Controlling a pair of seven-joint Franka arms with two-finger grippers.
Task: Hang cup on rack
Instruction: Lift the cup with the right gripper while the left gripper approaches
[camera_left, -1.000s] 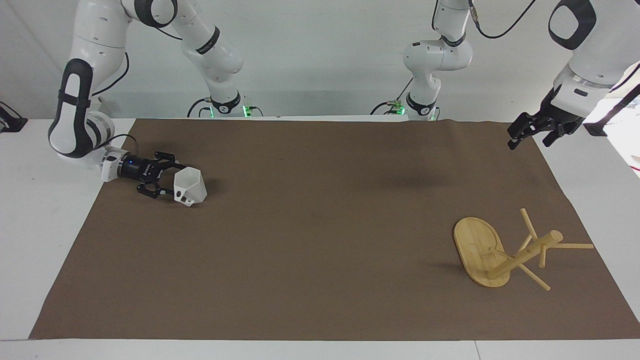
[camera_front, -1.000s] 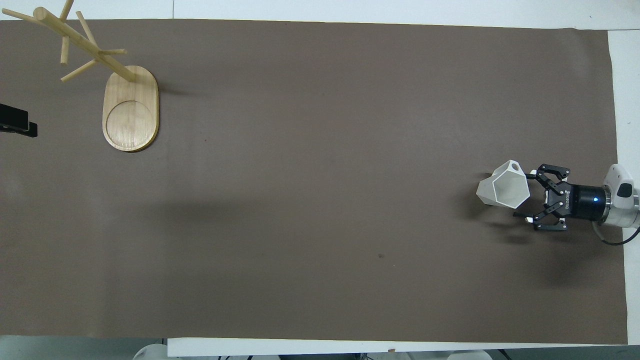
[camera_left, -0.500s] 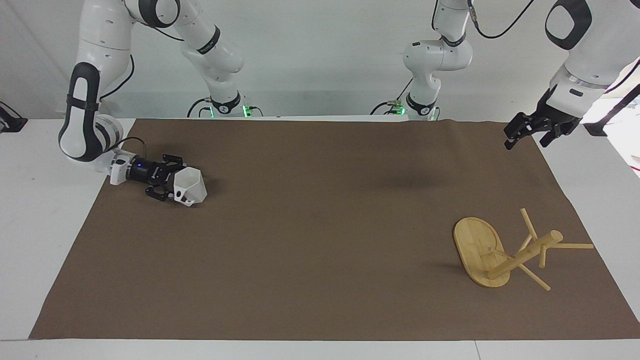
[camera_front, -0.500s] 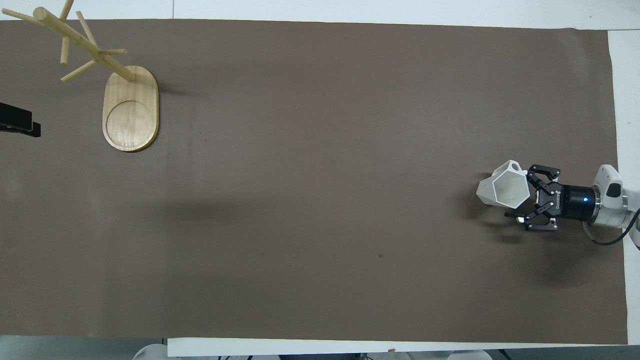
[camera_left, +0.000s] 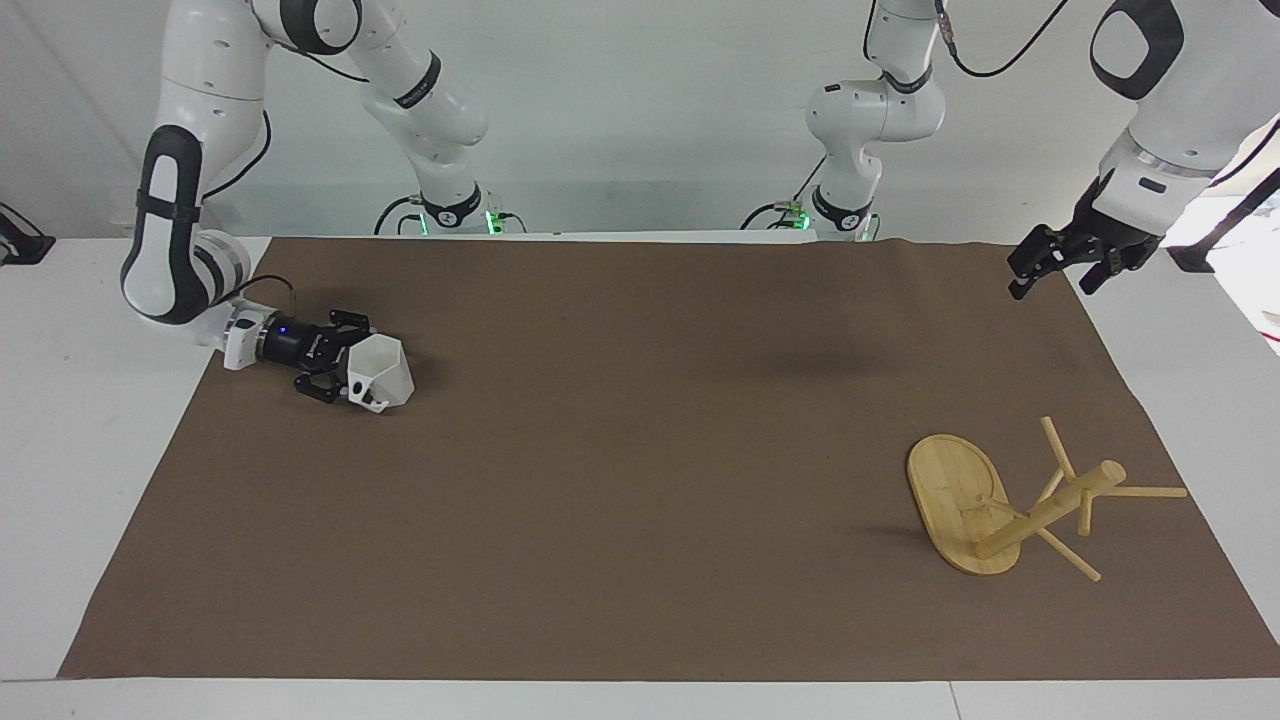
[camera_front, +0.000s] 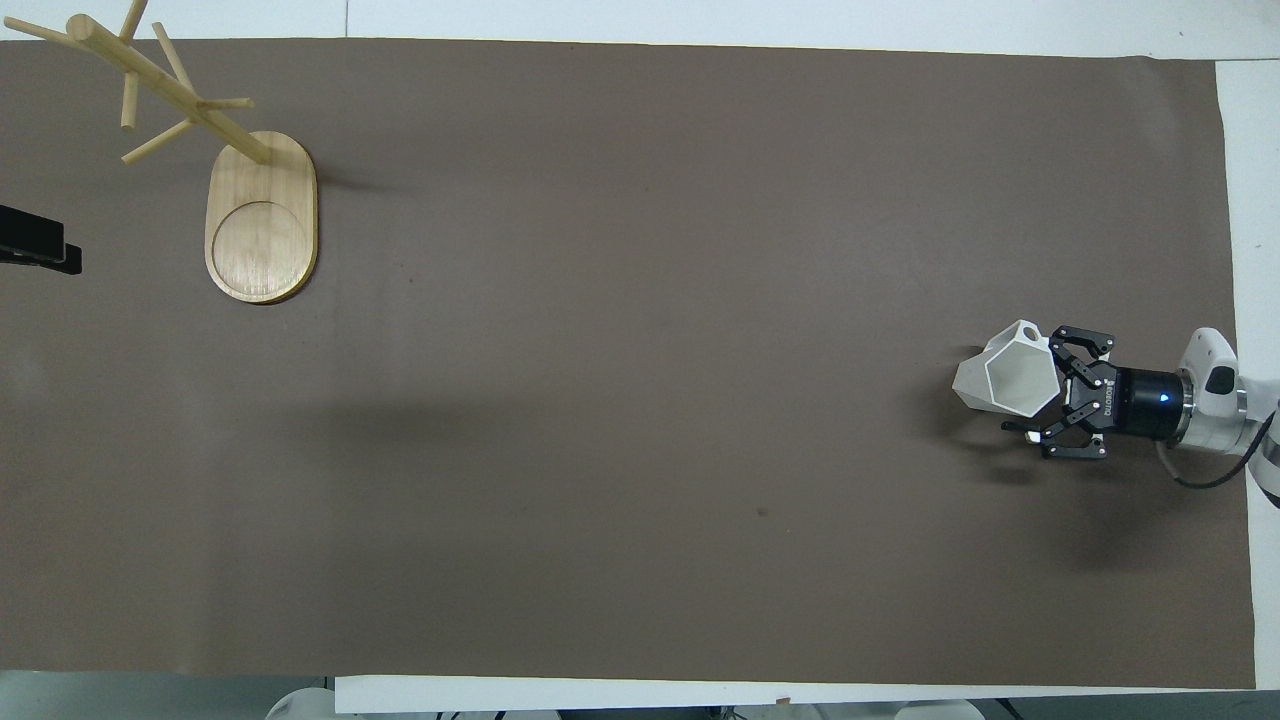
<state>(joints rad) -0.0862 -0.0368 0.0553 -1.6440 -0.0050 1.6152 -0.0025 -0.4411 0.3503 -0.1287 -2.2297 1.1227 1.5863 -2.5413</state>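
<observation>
From across the table, the white faceted cup (camera_left: 381, 373) sits on the brown mat (camera_left: 640, 450) at the right arm's end, its open mouth tipped up and toward the arm. The right gripper (camera_left: 340, 374) lies low and level against the cup's rim side, its black fingers spread around the edge rather than clamped on it. The bamboo mug tree (camera_left: 1010, 505) stands well apart from the cup, at the left arm's end and farther from the robots than the cup, its oval base flat on the mat and its pegs fanning off the post. The left gripper (camera_left: 1062, 266) hangs in the air over the mat's corner, nearer the robots than the mug tree, waiting; its fingers are parted. From overhead, the cup (camera_front: 1008, 371) shows its hexagonal mouth, and the right gripper (camera_front: 1045, 392) has one finger at each side of the rim. The mug tree (camera_front: 240, 190) sits at the mat's other end, and only a dark tip of the left gripper (camera_front: 40, 247) shows beside it.
</observation>
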